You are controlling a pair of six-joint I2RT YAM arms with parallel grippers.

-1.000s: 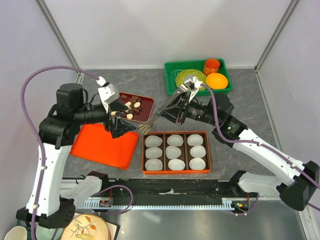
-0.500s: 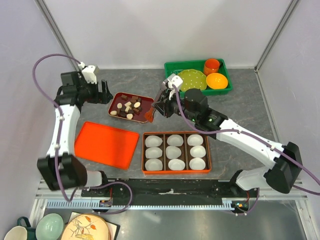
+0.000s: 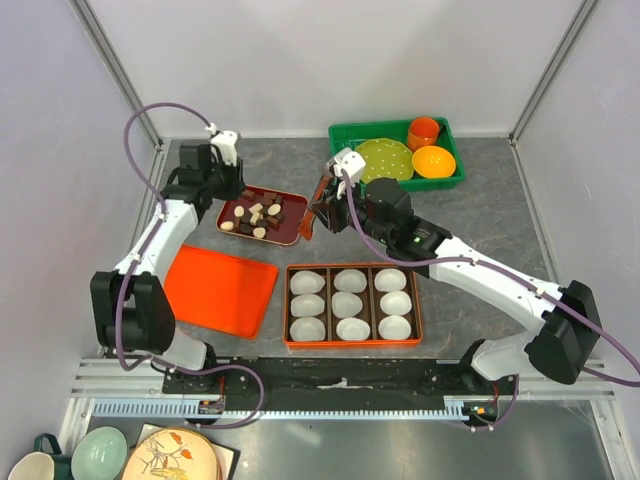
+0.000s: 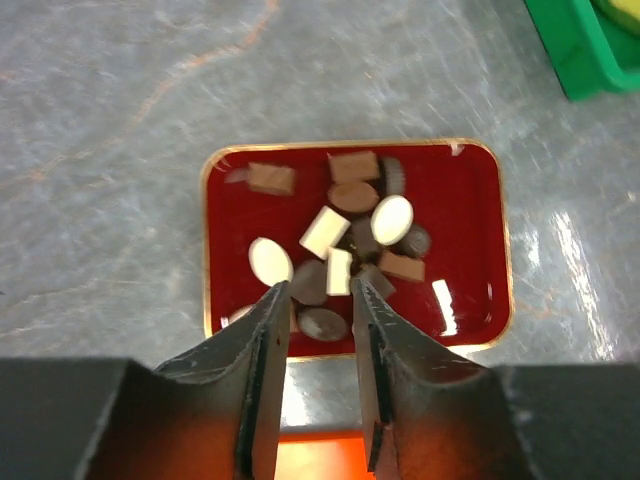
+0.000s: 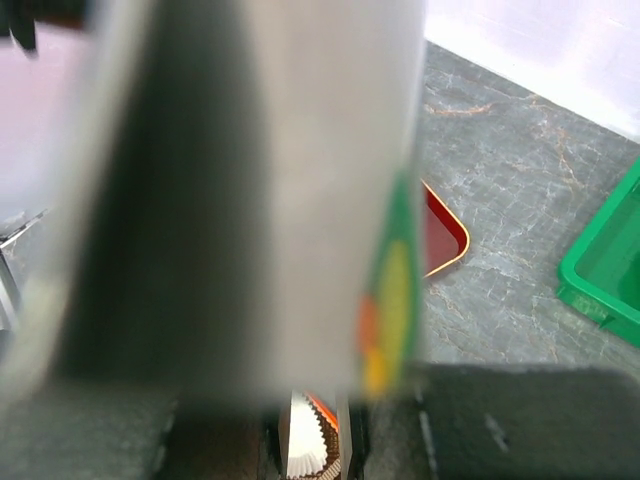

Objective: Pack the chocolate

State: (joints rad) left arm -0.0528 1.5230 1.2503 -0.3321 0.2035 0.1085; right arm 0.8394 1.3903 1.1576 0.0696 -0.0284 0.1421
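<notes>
Nearest is an orange box (image 3: 287,305) of white paper cups (image 3: 349,303). At its 11 o'clock the chocolate (image 4: 352,196) lies heaped in a dark red tray (image 4: 205,250): brown blocks and ovals mixed with cream-white ovals and slabs. The left gripper (image 4: 318,288) hangs at the tray's 10 o'clock, jaws narrowly apart. The right gripper (image 3: 318,212) is at the tray's 3 o'clock, its jaws nearly closed on an orange-red utensil.

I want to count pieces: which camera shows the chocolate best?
Left wrist: it looks down on the chocolate in the red tray, pieces distinct. Top external shows them tiny; right wrist is mostly blocked, showing only the tray's corner.
</notes>
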